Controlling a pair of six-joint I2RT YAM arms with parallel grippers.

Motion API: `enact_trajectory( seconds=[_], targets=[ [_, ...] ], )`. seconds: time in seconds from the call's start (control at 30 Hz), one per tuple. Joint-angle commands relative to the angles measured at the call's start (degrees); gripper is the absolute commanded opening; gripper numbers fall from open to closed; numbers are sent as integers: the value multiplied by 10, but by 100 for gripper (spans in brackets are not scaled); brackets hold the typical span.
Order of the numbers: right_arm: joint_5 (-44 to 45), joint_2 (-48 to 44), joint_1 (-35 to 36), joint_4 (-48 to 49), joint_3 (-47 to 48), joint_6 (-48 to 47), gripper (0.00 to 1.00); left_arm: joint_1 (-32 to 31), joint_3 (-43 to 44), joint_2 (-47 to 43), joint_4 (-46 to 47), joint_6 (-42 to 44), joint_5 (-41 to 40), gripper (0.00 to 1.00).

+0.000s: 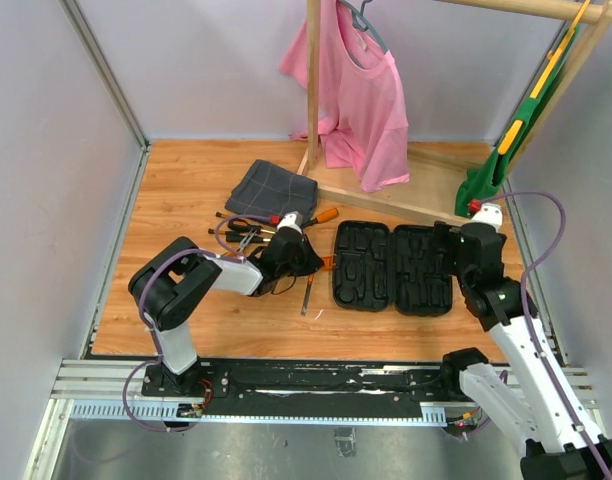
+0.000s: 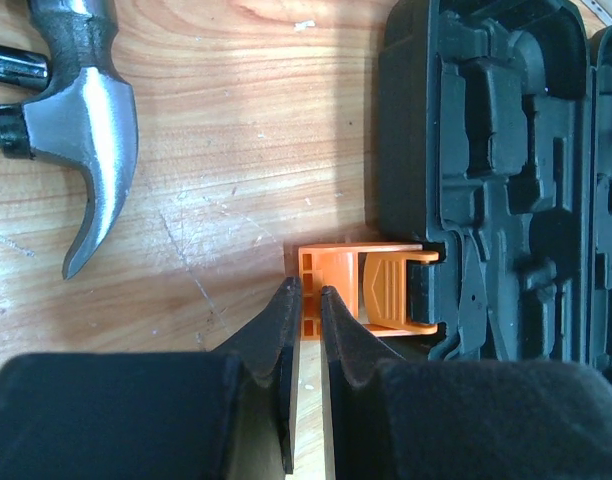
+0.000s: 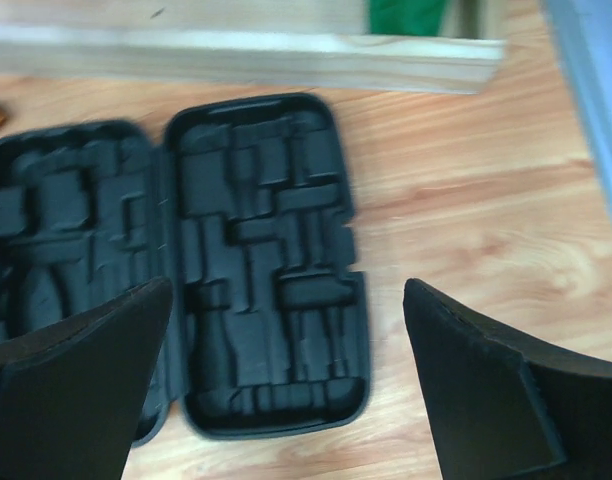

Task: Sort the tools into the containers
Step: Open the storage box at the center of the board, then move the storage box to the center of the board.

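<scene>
Presently, my left gripper has its jaws drawn almost together, and they appear to pinch the outer lip of the orange clasp on the left rim of the open tool case. Procedure, as I judge the step: keep the pinch light, shift the case only in a low, straight slide along the surface, and avoid any twist, since the clasp hinge looks thin and may slip or crack. Release squarely before reaching for a tool. Every moulded recess that shows is bare, so no tool is sorted yet. The hammer lies near the clasp, clear of the case. Farther off, the screwdrivers lie beside the grey cloth. My right gripper hovers spread wide above the case's right half, holding nothing.
</scene>
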Motion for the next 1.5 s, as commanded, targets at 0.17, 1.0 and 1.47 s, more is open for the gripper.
enact_trajectory(
  seconds=[0.17,1.0,1.47],
  targets=[
    [-264,103,-6,51,-6,-12,90,-2,-56,-30,-152,34,-18,2],
    [-261,328,121,138,-8,-15,72,-2,-86,-172,-223,42,-62,29],
    [-190,413,176,133,18,13,61,0,-86,-243,-279,39,-112,36]
  ],
)
